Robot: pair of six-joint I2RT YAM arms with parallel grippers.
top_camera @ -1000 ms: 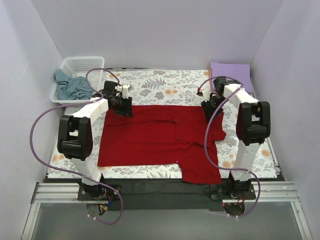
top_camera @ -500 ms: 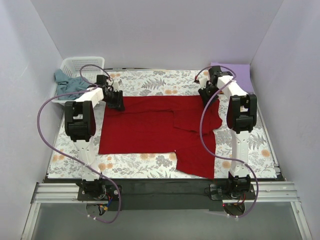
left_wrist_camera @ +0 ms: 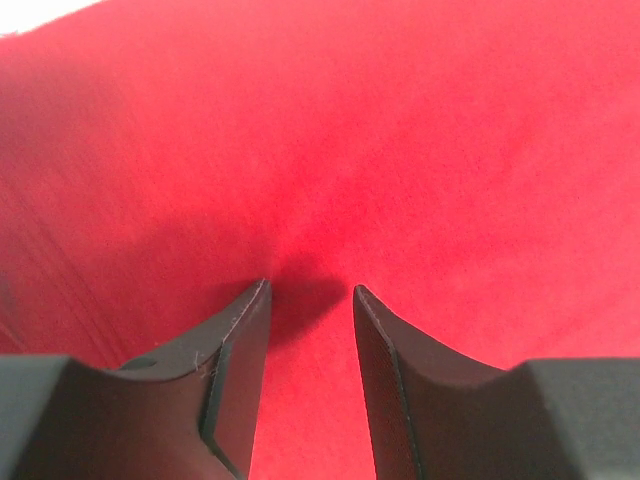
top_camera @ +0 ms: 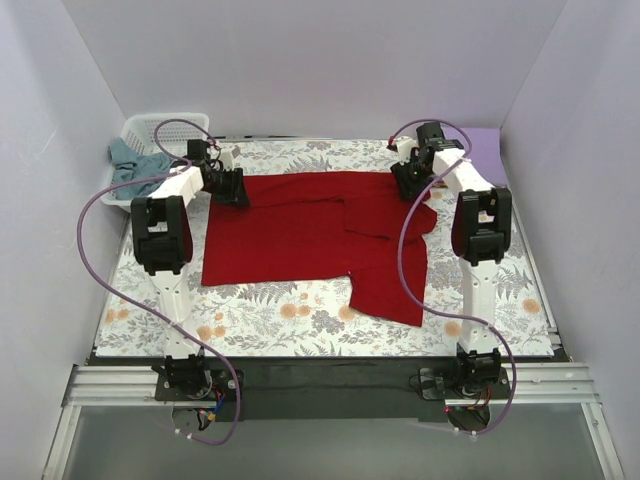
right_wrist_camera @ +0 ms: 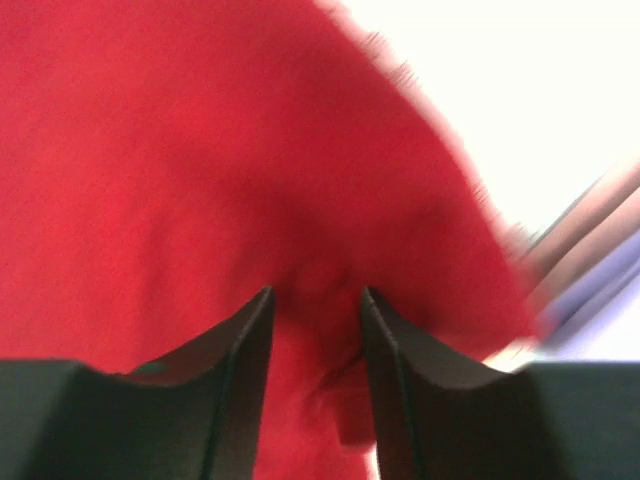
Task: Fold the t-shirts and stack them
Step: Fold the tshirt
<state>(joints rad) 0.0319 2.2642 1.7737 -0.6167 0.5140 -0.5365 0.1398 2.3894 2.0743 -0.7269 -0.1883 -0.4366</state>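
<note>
The deep red t-shirt point(top_camera: 290, 230) lies spread on the floral table cloth, one sleeve hanging toward the near right. My left gripper point(top_camera: 235, 188) is part open at its far left edge, and red cloth point(left_wrist_camera: 400, 150) fills the left wrist view around the gripper point(left_wrist_camera: 310, 290). My right gripper point(top_camera: 408, 185) is opening at the far right edge, with bunched red cloth point(right_wrist_camera: 150, 150) between the jaws of the gripper point(right_wrist_camera: 315, 292). The pale lavender t-shirt point(top_camera: 486, 150) lies folded at the far right corner. The blue-grey t-shirt point(top_camera: 135, 165) hangs crumpled over the basket.
The white lattice basket point(top_camera: 165, 125) stands at the far left corner. The floral table cloth point(top_camera: 280, 320) shows bare along the near side. Purple cables loop from both arms. Walls close in the back and both sides.
Both grippers moved toward the far edge, dragging the red t-shirt away from the near edge. More floral cloth shows in front of it now.
</note>
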